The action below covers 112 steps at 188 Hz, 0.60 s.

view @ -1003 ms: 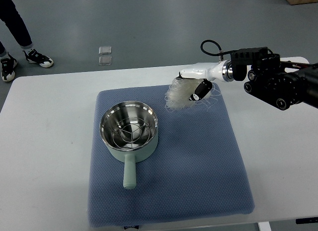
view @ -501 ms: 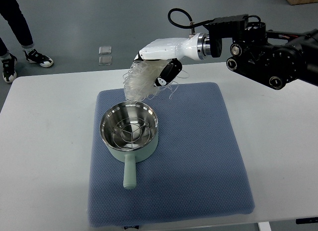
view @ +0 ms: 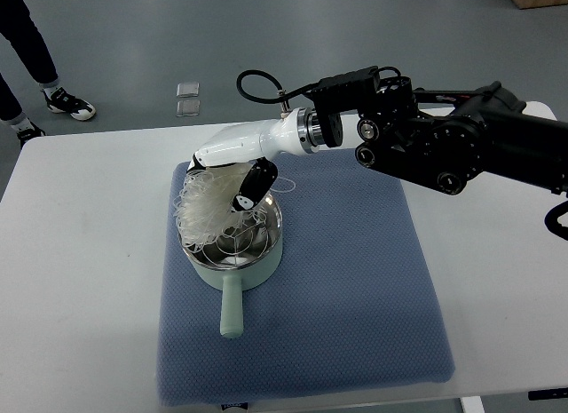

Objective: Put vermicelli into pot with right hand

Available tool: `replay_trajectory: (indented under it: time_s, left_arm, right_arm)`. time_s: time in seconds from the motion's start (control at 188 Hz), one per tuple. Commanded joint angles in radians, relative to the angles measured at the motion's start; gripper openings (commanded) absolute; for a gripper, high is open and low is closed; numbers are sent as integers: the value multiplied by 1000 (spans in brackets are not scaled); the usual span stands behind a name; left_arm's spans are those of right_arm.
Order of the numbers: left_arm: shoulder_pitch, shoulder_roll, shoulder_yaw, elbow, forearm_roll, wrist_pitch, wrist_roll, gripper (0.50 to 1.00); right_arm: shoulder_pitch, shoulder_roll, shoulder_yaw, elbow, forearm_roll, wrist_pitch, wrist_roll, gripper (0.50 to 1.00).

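Over the last second our right robot hand [view: 232,169] has carried the vermicelli [view: 202,202] from the far right corner of the blue mat [view: 355,289], around two o'clock, across to the pot [view: 232,240] at about ten o'clock on the mat. Half a second ago the bundle hung just beyond the pot's far rim; now it hangs over the pot's left half, with its lower strands reaching down to the rim and into the steel bowl. We judge the carry to be nearly finished, and what is left is to let go so the whole bundle settles inside.

The right robot hand is clenched around the top of the vermicelli, fingers curled down and the dark fingertip pressed into the nest of threads. It does not appear to touch the pot itself; only the noodles meet it. Part of the bundle bulges out past the pot's left rim at nine o'clock, so a release here could leave some strands draped over the edge onto the mat.

The pot sits upright on the mat, its pale green handle [view: 231,308] pointing toward six o'clock. The mat lies on the white surface [view: 80,280]. We see no left arm.
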Motion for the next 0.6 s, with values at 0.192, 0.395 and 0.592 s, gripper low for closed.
replay_trajectory:
  time_s: [0.192, 0.395, 0.592]
  left_arm:
    - [0, 0, 0, -1, 0, 0, 0, 1000]
    - [0, 0, 0, 1, 0, 0, 0, 1000]
    - [0, 0, 0, 1, 0, 0, 0, 1000]
  right_arm:
    - [-57, 35, 1, -67, 3, -20, 0, 846]
    - [-68, 37, 6, -72, 4, -20, 0, 911]
    - [-57, 20, 18, -72, 24, 1, 7, 913]
